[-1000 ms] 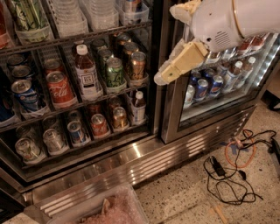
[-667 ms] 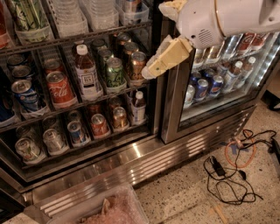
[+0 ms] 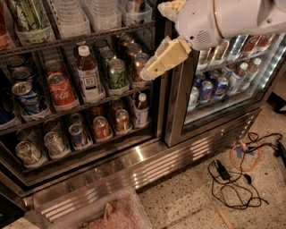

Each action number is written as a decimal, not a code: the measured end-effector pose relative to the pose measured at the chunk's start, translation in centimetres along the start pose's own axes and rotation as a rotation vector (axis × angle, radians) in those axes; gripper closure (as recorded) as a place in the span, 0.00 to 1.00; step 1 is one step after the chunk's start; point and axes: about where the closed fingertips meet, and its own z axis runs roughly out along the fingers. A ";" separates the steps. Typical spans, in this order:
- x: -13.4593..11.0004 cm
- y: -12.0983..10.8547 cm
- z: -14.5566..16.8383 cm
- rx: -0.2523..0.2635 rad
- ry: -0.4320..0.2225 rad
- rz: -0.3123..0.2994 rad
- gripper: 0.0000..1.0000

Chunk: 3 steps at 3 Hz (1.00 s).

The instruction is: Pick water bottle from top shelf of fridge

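Currently the one camera view looks down the front of the fridge (image 3: 134, 163). Its left side stands open to the arm while the glass door (image 3: 223, 85) on the right is closed, so only the left racks can be reached. The gripper (image 3: 155, 39) hangs at the upper right of that opening, in front of the post between the two sides and beside the two upper racks. Its cream fingers (image 3: 166, 57) stand apart with nothing between them, a sensible setting for a bottle wider than the cans.

The water bottle (image 3: 105, 10) stands upright in a clear tray on the top shelf (image 3: 89, 36), at the upper edge of the view, left of the gripper and apart from it. Only its ribbed lower body shows, and a second ribbed bottle (image 3: 70, 15) stands one lane further left. The trays keep each lane in line, so I judge the bottle must be drawn forward over the front rail. The white-capped bottle (image 3: 88, 74) of brown drink, one rack down, is not the target.
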 end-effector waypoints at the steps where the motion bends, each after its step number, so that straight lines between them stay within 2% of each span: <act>1: -0.8 -0.4 1.2 0.003 -0.027 -0.006 0.00; 3: -2.1 -1.3 3.2 0.042 -0.100 0.004 0.00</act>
